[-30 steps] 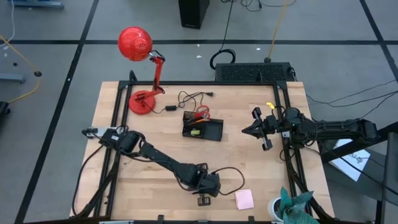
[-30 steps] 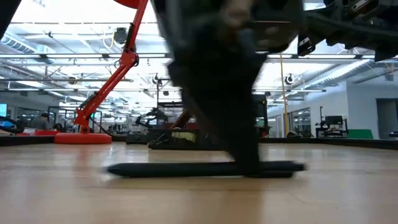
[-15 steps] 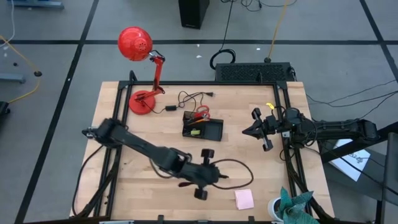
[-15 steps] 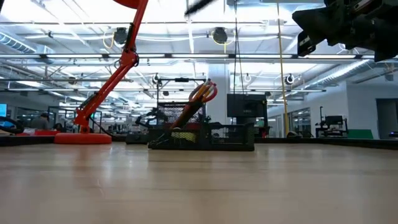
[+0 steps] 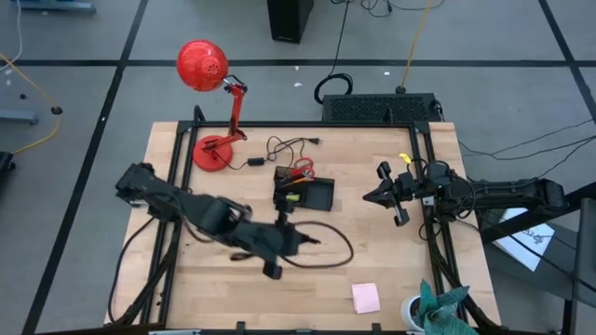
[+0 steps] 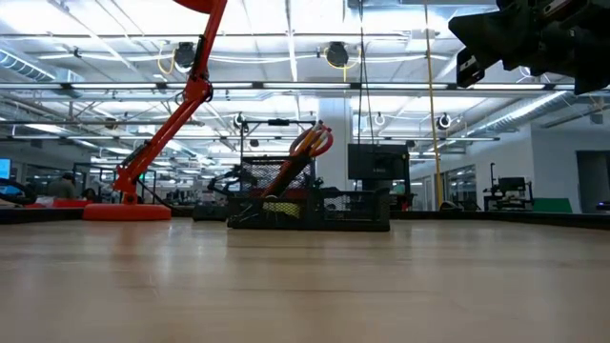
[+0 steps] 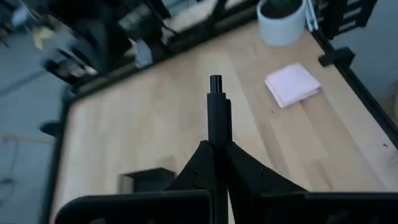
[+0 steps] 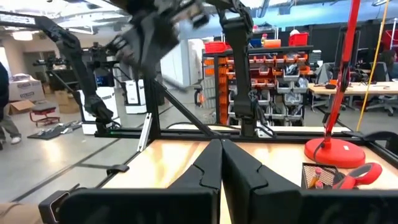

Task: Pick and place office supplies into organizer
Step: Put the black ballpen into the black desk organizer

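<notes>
My left gripper (image 7: 216, 144) hovers over the middle of the table (image 5: 186, 279), shut on a black pen (image 7: 216, 109); in the high view it (image 5: 300, 242) is just near of the organizer (image 5: 304, 193). That black tray holds red-handled scissors (image 5: 300, 169), which lean up out of it (image 6: 310, 143). A pink sticky-note pad (image 5: 365, 298) lies flat by the near edge. At the table's right edge my right gripper (image 5: 372, 195) waits in the air, shut on nothing (image 8: 221, 149). My left gripper pinches the black pen between its two fingers (image 7: 249, 171). The pen lies along the fingers, and its free end (image 7: 216, 81) sticks out ahead past the tips. The fingers slant downward toward the table's near right. The pen is lifted clear of the table.
A red desk lamp (image 5: 212, 154) stands at the far left with a black cable (image 5: 284, 146) beside it. A white pot (image 5: 414, 312) holding a green plant sits at the near right corner. The left arm's own cable (image 5: 331, 247) loops beside its gripper. Bare wood lies at the near left.
My left gripper has risen from the table near its near edge, carrying the pen up. It has gone toward the far edge and a little left, and has rolled about its own line. The pen lay flat on the wood; now it is lifted clear.
</notes>
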Controlling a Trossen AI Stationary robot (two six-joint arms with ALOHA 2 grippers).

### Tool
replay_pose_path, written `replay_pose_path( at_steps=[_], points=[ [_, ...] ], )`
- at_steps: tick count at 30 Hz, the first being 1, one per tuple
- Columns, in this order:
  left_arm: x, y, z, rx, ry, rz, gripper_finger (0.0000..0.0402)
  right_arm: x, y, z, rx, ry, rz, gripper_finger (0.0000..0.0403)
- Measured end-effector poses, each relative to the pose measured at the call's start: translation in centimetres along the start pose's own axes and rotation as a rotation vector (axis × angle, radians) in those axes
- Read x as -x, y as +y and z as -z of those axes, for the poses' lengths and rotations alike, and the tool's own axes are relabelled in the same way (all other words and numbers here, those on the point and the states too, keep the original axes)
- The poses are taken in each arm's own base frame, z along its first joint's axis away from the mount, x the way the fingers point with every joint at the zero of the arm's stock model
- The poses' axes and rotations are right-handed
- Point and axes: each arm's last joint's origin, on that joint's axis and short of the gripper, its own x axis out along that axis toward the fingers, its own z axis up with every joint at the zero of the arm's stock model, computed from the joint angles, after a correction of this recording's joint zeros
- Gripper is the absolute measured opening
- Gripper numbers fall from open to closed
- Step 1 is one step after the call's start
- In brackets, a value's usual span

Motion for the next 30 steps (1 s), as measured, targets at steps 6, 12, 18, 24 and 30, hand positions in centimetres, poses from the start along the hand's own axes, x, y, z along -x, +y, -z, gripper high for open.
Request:
replay_pose_path(
  at_steps=[6,12,18,24,30],
  points=[
    [2.7,4.5,-0.6,-0.106,-0.122,-0.015,0.0007,0.0,0.0,0.0,-0.001,0.000,0.000,0.0000],
    [2.8,10.2,-0.9,-0.198,-0.331,0.097,0.0020,0.0,0.0,0.3,-0.027,0.030,0.004,0.0000],
    [-1.2,14.2,3.2,-0.169,-0.364,0.258,0.0008,0.0,0.0,0.4,-0.033,0.034,0.006,0.0000],
    [-6.3,15.1,9.2,-0.130,-0.409,0.328,0.0014,0.0,0.0,0.3,0.009,0.026,0.005,0.0000],
    [-8.4,13.2,11.2,-0.001,-0.469,0.234,0.0011,0.0,0.0,0.3,0.009,0.026,0.007,0.0000]
  ],
)
